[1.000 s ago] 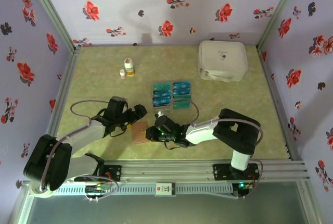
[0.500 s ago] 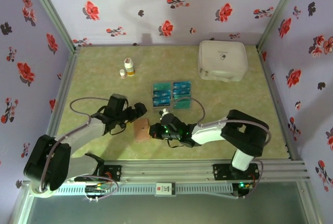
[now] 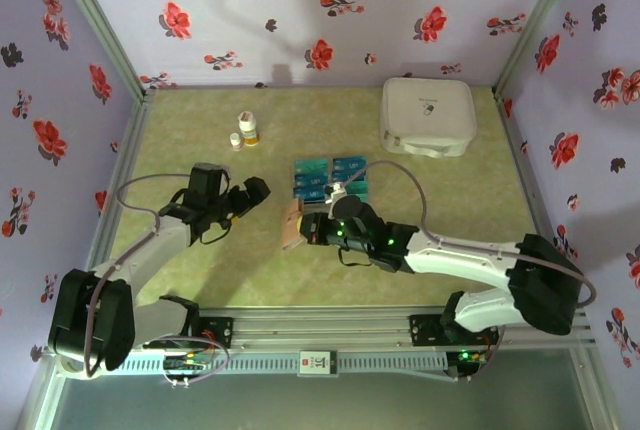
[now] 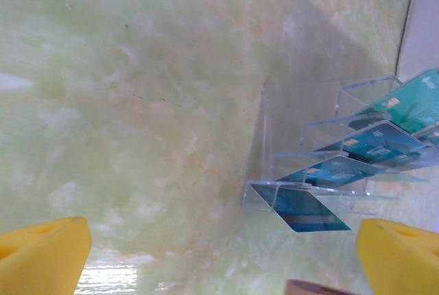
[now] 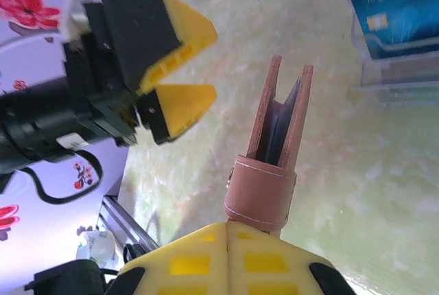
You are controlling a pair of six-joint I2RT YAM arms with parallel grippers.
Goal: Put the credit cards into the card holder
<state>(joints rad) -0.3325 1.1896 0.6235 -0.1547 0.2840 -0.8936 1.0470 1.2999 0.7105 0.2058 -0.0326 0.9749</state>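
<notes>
Right wrist view: my right tool (image 5: 228,237) is clamped on the card holder (image 5: 278,130) by its strap end. It holds it midway between the bench's side edges, just beside the credit cards (image 3: 330,180) in their clear rack (image 4: 288,103). My left tool (image 3: 252,192) hangs wide open, empty; I judge no card loaded yet.

The card holder (image 3: 291,225) lies right of the left gripper (image 3: 256,192) (credit cards (image 3: 330,180) behind).
</notes>
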